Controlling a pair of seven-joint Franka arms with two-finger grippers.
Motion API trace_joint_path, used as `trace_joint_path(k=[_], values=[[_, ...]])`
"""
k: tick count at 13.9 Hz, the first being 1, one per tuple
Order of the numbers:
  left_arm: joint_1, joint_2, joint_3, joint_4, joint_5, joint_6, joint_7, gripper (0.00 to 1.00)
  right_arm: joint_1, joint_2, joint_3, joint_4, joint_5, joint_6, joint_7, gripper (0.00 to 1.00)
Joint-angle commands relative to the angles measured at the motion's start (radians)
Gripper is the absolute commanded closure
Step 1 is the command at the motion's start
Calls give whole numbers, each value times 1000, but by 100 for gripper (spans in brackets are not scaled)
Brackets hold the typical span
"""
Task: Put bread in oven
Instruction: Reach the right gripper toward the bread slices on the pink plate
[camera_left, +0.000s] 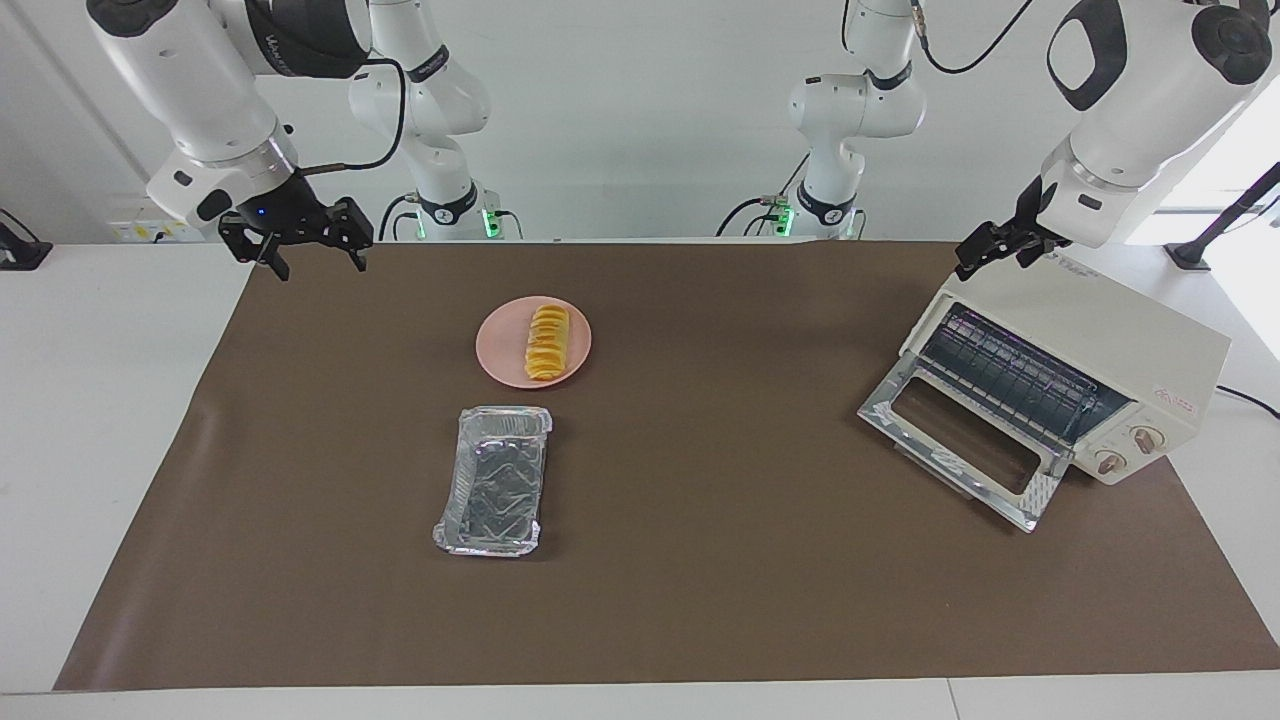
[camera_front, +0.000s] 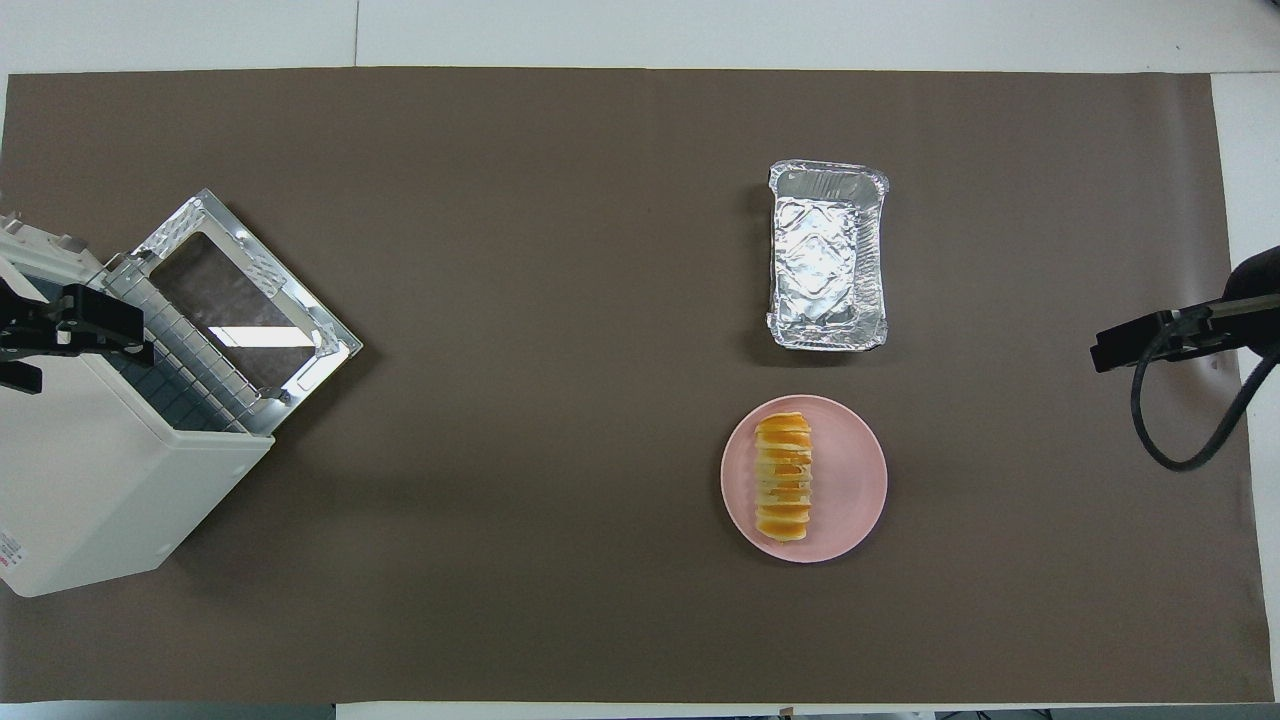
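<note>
The bread, a ridged yellow-orange loaf, lies on a round pink plate toward the right arm's end of the table. The cream-white oven stands at the left arm's end. Its glass door is dropped open and the wire rack shows. My left gripper hangs open over the oven's top, holding nothing. My right gripper hangs open and empty over the mat's edge at its own end, well apart from the plate.
A crinkled silver foil tray lies empty, farther from the robots than the plate. A brown mat covers the table. A black cable loops under the right gripper.
</note>
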Motion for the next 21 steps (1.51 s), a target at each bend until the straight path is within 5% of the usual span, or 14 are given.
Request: trace_joint_path(k=[1,11,17,21], values=[[4,-13,-4,-9,16,10,5,0,-11,6,7,7,-11,-2,8,0],[4,-13,-4,-9,16,10,5,0,20,-37,8,-73,-10,4,14,0],[4,-13,-4,-9,16,10,5,0,222,-135,8,-309,1,155,263,0],[4,-14,-4,-9,16,10,5,0,371,-78,8,-430,12,347,475,0]])
